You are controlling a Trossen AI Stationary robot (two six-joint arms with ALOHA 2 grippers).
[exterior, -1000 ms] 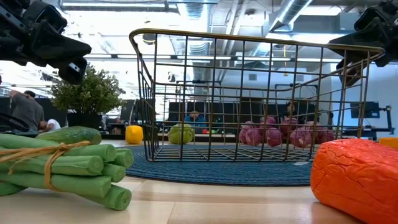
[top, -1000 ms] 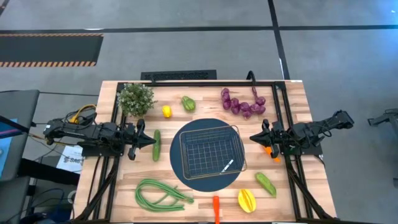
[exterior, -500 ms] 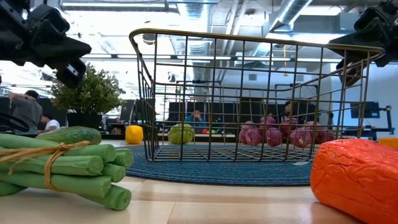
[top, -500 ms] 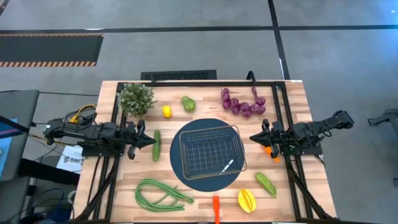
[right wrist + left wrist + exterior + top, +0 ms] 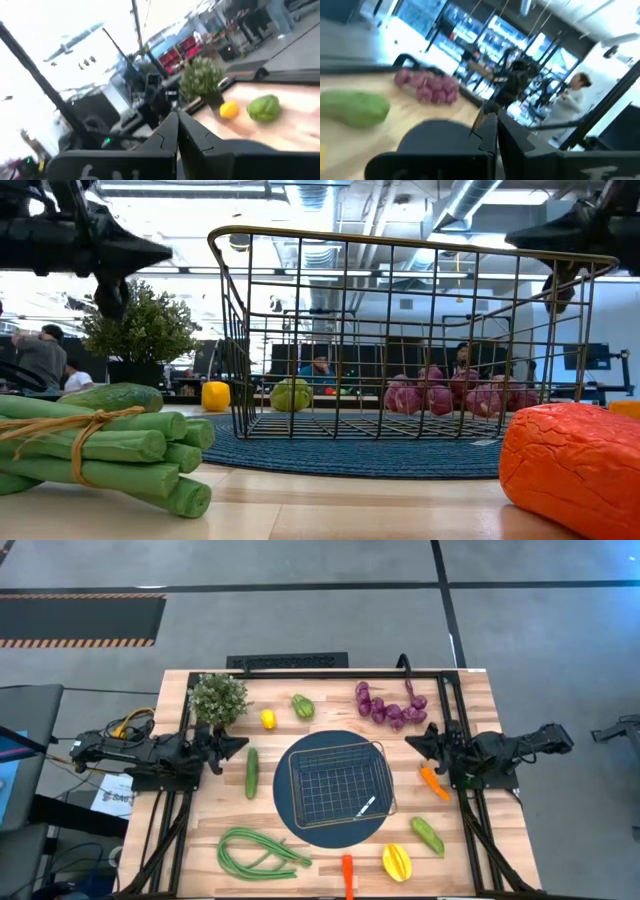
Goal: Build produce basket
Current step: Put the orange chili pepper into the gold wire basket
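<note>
Dark wire basket (image 5: 337, 783) empty on blue mat (image 5: 290, 815); L gripper (image 5: 238, 744) & R gripper (image 5: 412, 740) jaws together

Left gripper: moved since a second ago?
Yes. In the high view the left gripper has swung toward the leafy plant, off the cucumber it sat beside; fingers shut.

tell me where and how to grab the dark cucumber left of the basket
Probably best across its middle, from straight above. The cucumber lies flat on the table, long axis running front to back, clear of the blue mat and the basket. Set the fingers on its two long sides, where it is narrowest. The left gripper, shut, is nearest, just beyond its far end.
</note>
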